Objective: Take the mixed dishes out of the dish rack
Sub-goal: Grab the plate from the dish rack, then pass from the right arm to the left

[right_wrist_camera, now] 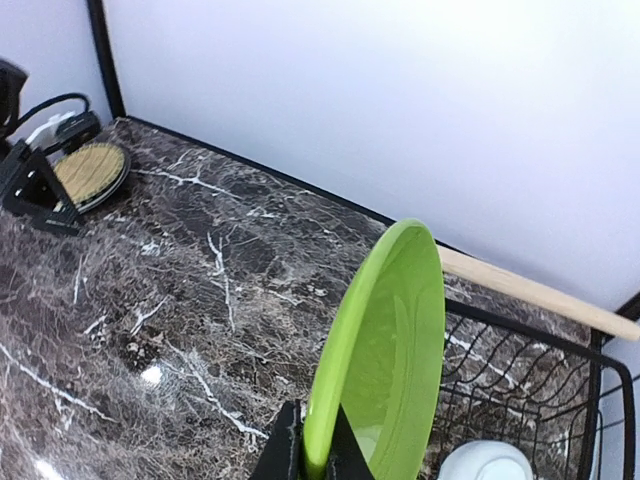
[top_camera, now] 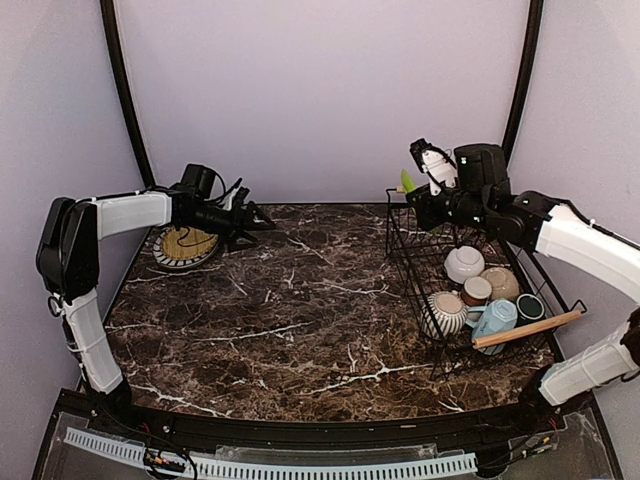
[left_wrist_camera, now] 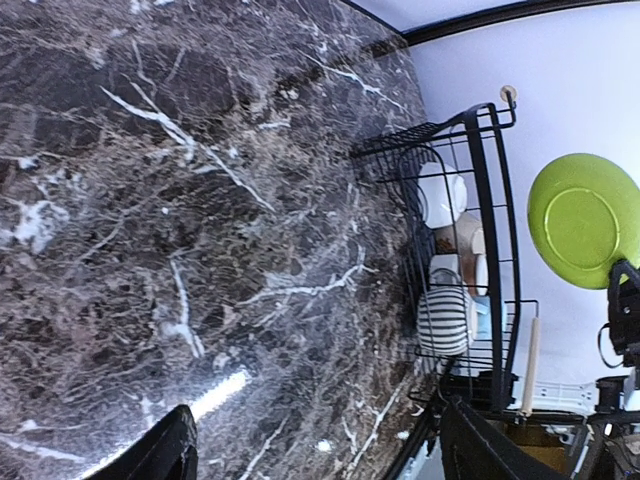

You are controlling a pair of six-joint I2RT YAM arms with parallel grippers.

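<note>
My right gripper [right_wrist_camera: 312, 455] is shut on the rim of the lime-green plate [right_wrist_camera: 390, 350], which stands on edge above the far left corner of the black wire dish rack [top_camera: 400, 240]. The plate shows as a green sliver [top_camera: 407, 182] in the top view. Inside the rack lie a white bowl [top_camera: 464, 263], a striped grey bowl [top_camera: 445, 312], a light blue mug [top_camera: 495, 318], a dark green mug [top_camera: 529, 307] and a small cup [top_camera: 476, 290]. My left gripper [top_camera: 250, 225] is open and empty beside the black-striped plate [top_camera: 187, 246] lying on the table at far left.
A tan bowl [top_camera: 500, 283] also sits in the rack. One wooden handle [top_camera: 527, 328] crosses the rack's near end, the other [right_wrist_camera: 530, 290] runs along its far end. Dark marble table [top_camera: 300, 320] lies between the arms, with walls close behind.
</note>
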